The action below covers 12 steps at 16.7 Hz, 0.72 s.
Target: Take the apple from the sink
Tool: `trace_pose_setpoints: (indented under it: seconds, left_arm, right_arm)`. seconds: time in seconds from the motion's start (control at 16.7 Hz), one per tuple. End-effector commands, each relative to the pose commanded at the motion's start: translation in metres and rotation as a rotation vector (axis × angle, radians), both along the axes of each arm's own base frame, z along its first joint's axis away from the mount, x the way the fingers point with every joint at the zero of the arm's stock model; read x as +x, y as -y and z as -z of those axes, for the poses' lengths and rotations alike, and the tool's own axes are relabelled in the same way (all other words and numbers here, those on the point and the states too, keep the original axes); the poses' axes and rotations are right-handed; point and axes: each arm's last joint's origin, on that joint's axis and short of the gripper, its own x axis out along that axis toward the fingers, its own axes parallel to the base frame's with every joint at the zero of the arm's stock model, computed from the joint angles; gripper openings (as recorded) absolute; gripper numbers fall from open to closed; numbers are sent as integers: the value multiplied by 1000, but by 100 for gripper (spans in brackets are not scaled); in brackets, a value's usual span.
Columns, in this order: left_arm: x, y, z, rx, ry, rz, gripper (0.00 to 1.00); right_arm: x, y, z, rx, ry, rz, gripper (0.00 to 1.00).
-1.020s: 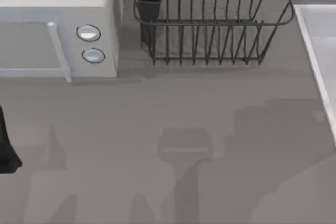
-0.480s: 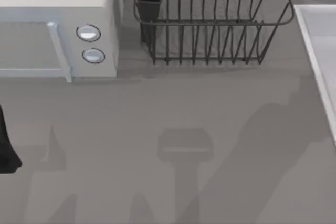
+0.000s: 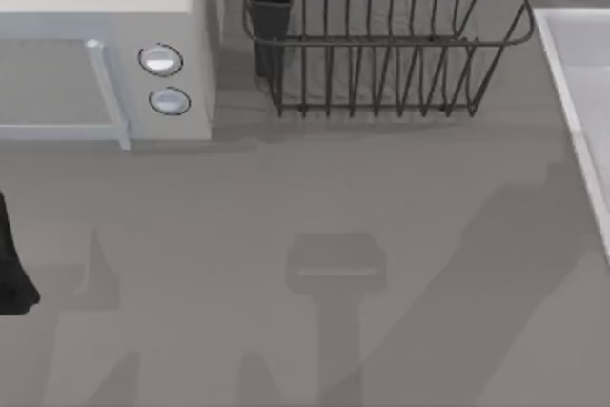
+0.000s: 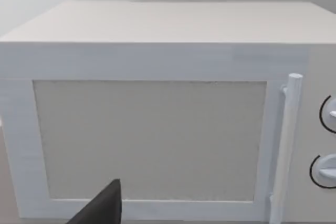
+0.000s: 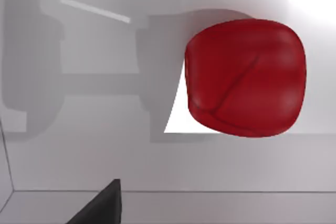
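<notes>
The apple [image 5: 245, 77], glossy and bright red, lies on the pale floor of the sink [image 5: 79, 150] in the right wrist view, with nothing touching it. A dark part of my right gripper [image 5: 102, 207] juts in at that view's edge, apart from the apple. In the top view the sink's light rim [image 3: 572, 92] runs along the right edge of the table. My left arm [image 3: 10, 274] is parked at the table's left edge, and a dark part of my left gripper [image 4: 102, 205] faces the microwave [image 4: 157, 129].
A white microwave [image 3: 105, 64] with two round knobs stands at the back left. A black wire dish rack [image 3: 381, 45] stands at the back middle. The grey table [image 3: 286, 197] carries arm shadows across its middle and right.
The right arm's shadow on the table has narrowed and swung to a slant towards the sink. The left arm has not moved.
</notes>
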Motion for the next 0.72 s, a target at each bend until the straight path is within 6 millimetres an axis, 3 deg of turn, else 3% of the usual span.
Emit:
trace_pose_setpoints:
  seconds: [0.48, 0.72]
  left_arm:
    - [0, 0, 0, 0, 0, 0, 100]
    - [0, 0, 0, 0, 0, 0, 100]
  right_arm:
    - [-1, 1, 115, -6, 19, 3, 100]
    - [-4, 0, 126, -3, 11, 4, 100]
